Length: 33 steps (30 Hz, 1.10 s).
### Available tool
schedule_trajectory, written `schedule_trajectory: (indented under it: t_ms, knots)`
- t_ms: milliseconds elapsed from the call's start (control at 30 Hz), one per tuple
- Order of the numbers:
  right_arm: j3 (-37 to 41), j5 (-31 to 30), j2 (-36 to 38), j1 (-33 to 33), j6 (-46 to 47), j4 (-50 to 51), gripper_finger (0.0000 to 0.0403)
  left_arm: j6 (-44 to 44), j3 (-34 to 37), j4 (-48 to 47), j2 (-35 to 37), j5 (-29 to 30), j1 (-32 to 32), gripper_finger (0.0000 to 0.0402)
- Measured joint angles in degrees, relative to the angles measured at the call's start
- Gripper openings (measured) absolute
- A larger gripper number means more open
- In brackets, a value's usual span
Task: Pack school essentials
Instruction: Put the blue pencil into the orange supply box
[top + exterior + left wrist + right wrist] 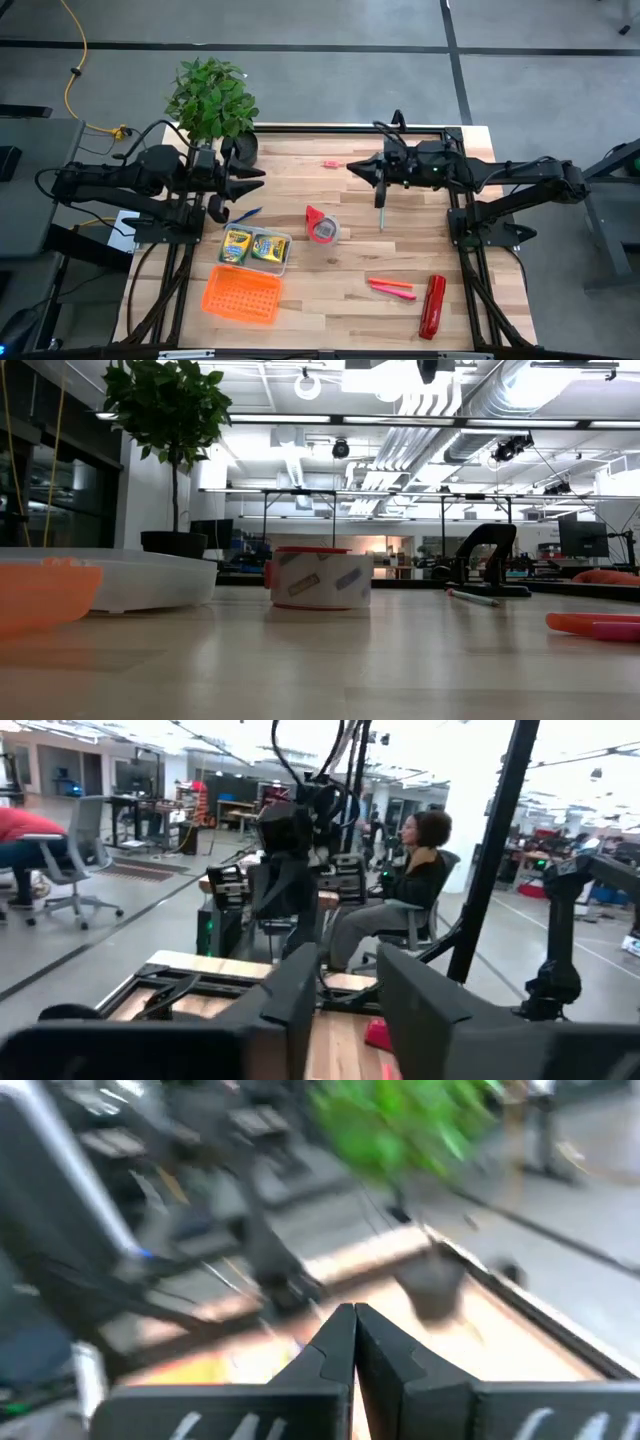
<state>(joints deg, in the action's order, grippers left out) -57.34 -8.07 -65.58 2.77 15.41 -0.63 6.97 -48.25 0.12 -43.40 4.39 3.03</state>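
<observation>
Two yellow-green crayon boxes (254,245) lie in a clear tray (287,256) toward the table's left. A blue pen (246,215) lies just beyond the tray, under my left gripper (247,182), which hovers open above the table (345,970). The thin teal pencil (381,216) lies flat mid-table (472,597). Two pink-red markers (392,288) rest near the front (595,624). A tiny pink piece (330,163) sits near the far edge. My right gripper (352,166) is shut (354,1312) and held in the air close to that piece, touching nothing.
A red tape roll (322,226) stands mid-table (320,577). A long red stapler (432,305) lies near the front right. An orange perforated basket (241,297) sits in front of the tray. A potted plant (212,100) stands at the far left corner.
</observation>
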Motion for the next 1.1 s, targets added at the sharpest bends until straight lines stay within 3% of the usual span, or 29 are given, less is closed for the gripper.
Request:
schedule_trajectory:
  t_ms: [133, 333, 533, 700, 833, 1100]
  knots:
    - [0.0, -5.1, 0.0, 0.6, 6.3, 13.6, 0.0018, 1.0, 0.0, -1.3, 0.0, 0.6, 0.0, 0.0011]
    - [0.0, -10.7, -3.4, 1.2, 24.6, 36.1, 0.0105, 1.0, 0.1, -5.5, 0.0, 0.7, 0.0, 0.0002]
    - [0.0, -10.7, -12.9, 4.9, 43.3, 54.1, 0.0170, -0.3, 0.1, -6.1, 0.0, 1.1, 0.0, 0.0000]
    - [0.1, -9.1, -22.2, 8.9, 45.1, 53.5, 0.0172, -1.1, 0.1, -6.2, 0.0, 2.2, 0.0, 0.0000]
    - [0.1, -4.5, -27.7, 11.8, 43.4, 49.5, 0.0172, 1.0, 0.1, -6.3, 0.0, 2.3, 0.0, 0.0000]
    - [0.1, -0.6, -31.6, 15.2, 43.2, 45.9, 0.0172, 1.9, 0.1, -6.4, -0.1, 2.3, 0.0, 0.0000]
